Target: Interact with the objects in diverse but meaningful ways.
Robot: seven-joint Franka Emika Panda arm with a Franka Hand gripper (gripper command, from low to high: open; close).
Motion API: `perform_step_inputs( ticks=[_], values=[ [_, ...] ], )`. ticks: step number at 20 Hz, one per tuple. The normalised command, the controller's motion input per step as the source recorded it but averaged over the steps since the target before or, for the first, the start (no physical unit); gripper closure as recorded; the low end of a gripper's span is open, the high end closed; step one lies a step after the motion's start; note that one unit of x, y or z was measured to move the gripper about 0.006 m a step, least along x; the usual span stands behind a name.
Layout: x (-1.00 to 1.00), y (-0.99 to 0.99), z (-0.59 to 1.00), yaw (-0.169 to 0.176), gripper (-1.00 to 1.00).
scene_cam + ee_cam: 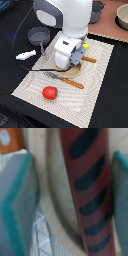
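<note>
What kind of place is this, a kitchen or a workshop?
Probably a robot test bench dressed as a dining table, not a real kitchen: a white robot arm over a woven beige placemat, a toy red tomato and a small grey frying pan.

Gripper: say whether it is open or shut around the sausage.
Open. In the wrist view both fingers stand apart on either side of the brown sausage, with gaps showing; it lies on the tan plate.
</note>
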Motion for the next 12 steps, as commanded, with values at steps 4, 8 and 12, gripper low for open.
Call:
perform_step_inputs(
  ticks=[4, 8, 12],
  values=[
    [0.23, -0.09, -0.28, 0.000, 1.00],
    [0.34, -0.05, -0.11, 0.000, 1.00],
    [0.42, -0.04, 0.88, -0.003, 1.00]
  ],
)
